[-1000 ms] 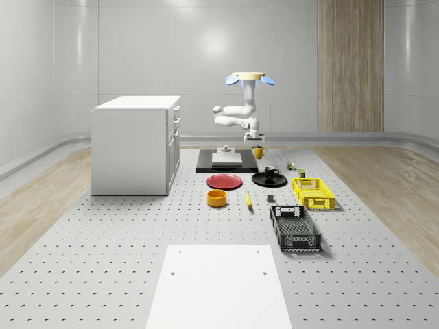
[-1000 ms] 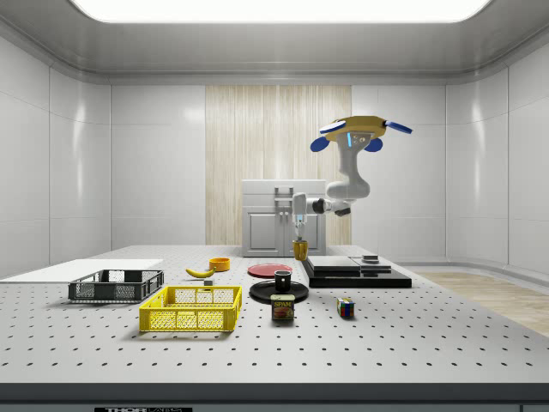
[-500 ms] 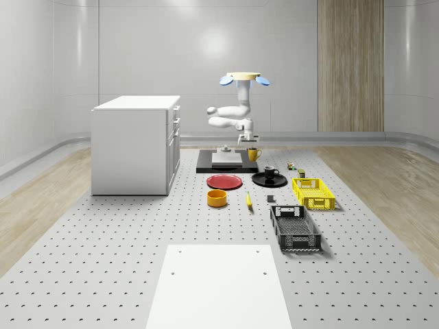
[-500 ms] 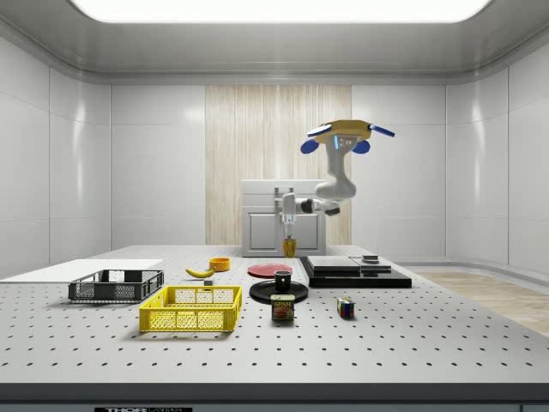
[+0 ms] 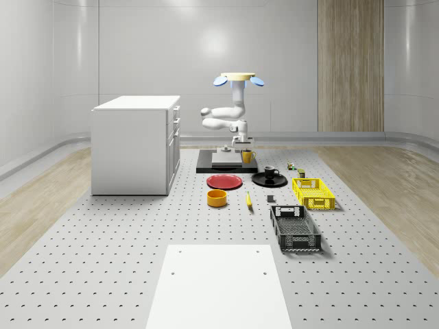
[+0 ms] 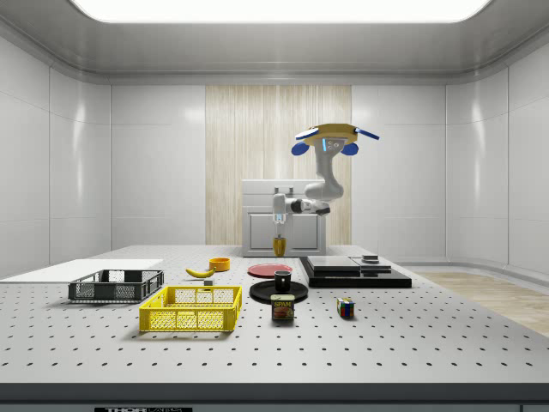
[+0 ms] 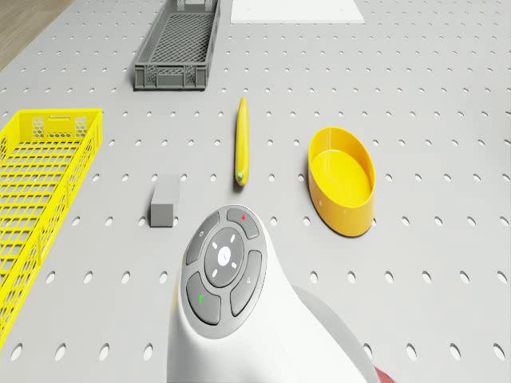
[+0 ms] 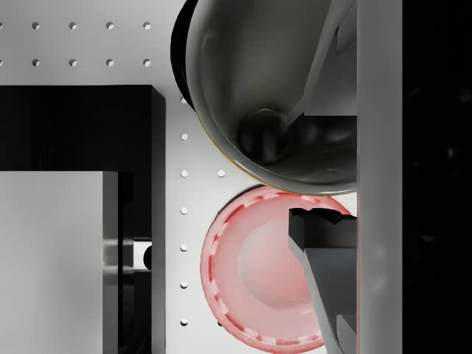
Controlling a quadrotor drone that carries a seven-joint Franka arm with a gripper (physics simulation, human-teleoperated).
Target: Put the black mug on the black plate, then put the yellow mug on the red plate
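Working across the whole-scene view from its left: the big white drawer cabinet [image 5: 136, 144] stands apart from the action, and just to its right the flat round red plate [image 5: 224, 181] lies bare on the perforated table, waiting. In front of it sit a shallow yellow bowl [image 5: 217, 198] and a banana [image 5: 248, 200].

Up above, the drone [image 5: 237, 78] hovers over the black slab platform [image 5: 227, 162] behind the plates, arm folded down, and the gripper [image 5: 241, 141] has its fingers clamped on the rim of the glossy yellow mug [image 5: 247, 156], which hangs in the air clear of any surface. In the side view the mug [image 6: 278, 246] dangles above the red plate's [image 6: 269, 269] far side, not yet lowered. The wrist view looks past the mug's grey interior [image 8: 273, 96] to the red plate [image 8: 258, 273] beneath.

Moving right: the small black mug [image 5: 269, 172] already sits upright on the round black plate [image 5: 259, 182], so the first half looks finished. What's left, by my reading, is lining up over the red plate, lowering and letting go.

Further right, the yellow mesh basket [image 5: 313, 192] and the dark grey crate [image 5: 295, 228].

Writing: the tin [image 6: 282, 308] in the side view reads "SPAM", and faint lettering on the table's front edge looks like "THORLABS", though I can't be sure.
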